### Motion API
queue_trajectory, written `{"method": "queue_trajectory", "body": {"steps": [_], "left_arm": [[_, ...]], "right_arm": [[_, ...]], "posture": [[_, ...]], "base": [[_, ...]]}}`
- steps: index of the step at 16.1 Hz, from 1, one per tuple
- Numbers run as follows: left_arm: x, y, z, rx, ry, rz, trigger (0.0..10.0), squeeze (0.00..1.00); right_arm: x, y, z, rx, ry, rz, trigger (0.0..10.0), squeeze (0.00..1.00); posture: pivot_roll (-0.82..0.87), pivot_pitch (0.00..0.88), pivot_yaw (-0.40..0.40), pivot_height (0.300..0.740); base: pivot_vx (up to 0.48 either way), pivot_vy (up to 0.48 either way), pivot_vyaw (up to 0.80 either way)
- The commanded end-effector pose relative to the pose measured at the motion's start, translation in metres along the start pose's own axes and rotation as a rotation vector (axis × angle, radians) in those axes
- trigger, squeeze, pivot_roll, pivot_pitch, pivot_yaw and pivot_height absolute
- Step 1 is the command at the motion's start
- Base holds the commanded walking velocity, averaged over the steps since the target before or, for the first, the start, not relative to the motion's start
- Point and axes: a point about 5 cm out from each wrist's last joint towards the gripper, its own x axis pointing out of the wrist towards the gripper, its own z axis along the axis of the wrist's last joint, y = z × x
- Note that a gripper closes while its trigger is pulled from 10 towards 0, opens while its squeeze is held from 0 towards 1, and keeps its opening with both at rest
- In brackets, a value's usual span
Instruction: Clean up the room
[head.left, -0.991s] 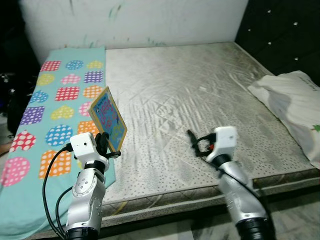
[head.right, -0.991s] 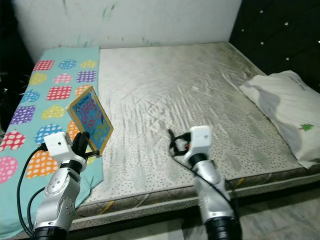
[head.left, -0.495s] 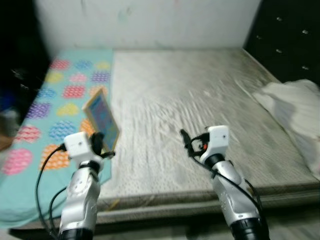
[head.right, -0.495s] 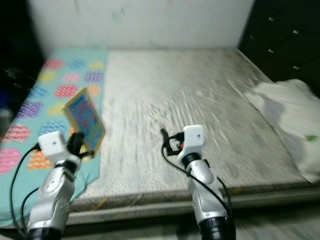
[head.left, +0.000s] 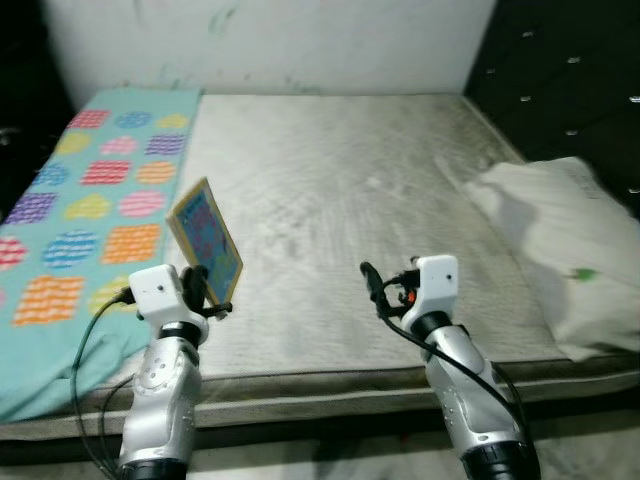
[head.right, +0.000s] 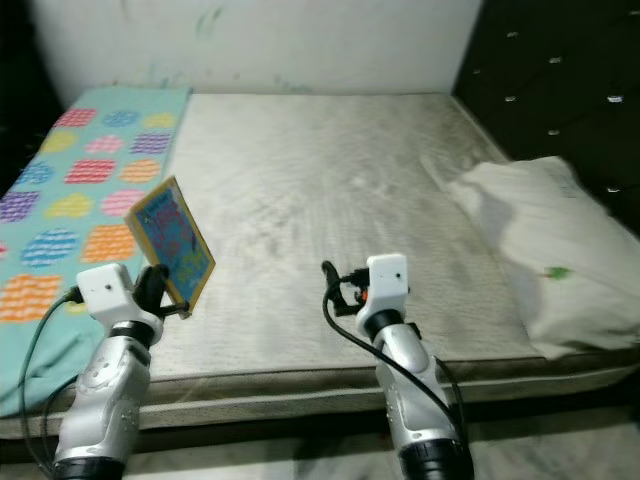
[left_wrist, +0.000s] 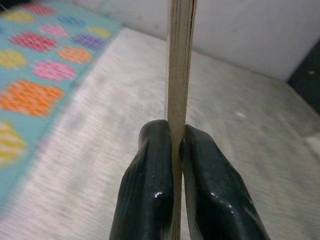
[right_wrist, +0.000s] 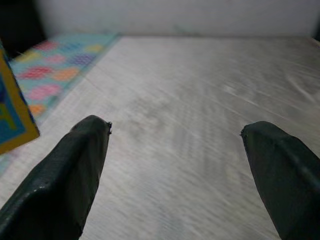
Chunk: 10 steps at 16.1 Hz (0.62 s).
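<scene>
While the left gripper (left_wrist: 174, 150) is clamping the book (head.left: 205, 240) by its lower edge above the mattress (head.left: 340, 190) front edge, it is likely handling stiff and light; right gripper (right_wrist: 175, 150) is hanging spread, empty.

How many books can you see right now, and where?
1. A thin book with a yellow-edged blue cover, pinched upright in the left gripper above the mattress edge, beside the patterned sheet. Others could lie outside the views.

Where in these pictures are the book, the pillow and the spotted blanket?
book (head.left: 207, 238), left eye view, on its blue front cover.
pillow (head.right: 535, 240), right eye view, on the middle of its white cover.
spotted blanket (head.left: 85, 190), left eye view, between its coloured patches.
</scene>
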Motion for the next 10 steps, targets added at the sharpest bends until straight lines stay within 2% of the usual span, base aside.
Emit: {"method": "queue_trajectory", "body": {"steps": [1, 6, 10], "left_arm": [[0.0039, -0.0059, 0.0124, 0.018, -0.048, -0.043, 10.0, 0.0], [0.0004, -0.009, 0.0177, 0.0, -0.088, -0.127, 10.0, 0.0], [0.0, -0.0101, 0.0168, -0.014, -0.086, -0.137, 10.0, 0.0]], "right_arm": [[0.0012, -0.0009, 0.0074, -0.004, -0.025, -0.008, 10.0, 0.0], [0.0035, 0.002, 0.0081, -0.007, -0.028, -0.001, 10.0, 0.0], [0.0047, 0.0026, 0.0091, -0.01, -0.03, 0.001, 10.0, 0.0]], "posture": [[-0.12, 0.022, -0.005, 0.74], [-0.11, 0.016, -0.005, 0.74], [-0.11, 0.018, -0.01, 0.74]], "base": [[0.0, -0.255, 0.0], [0.0, 0.0, 0.0], [0.06, 0.0, 0.0]]}}
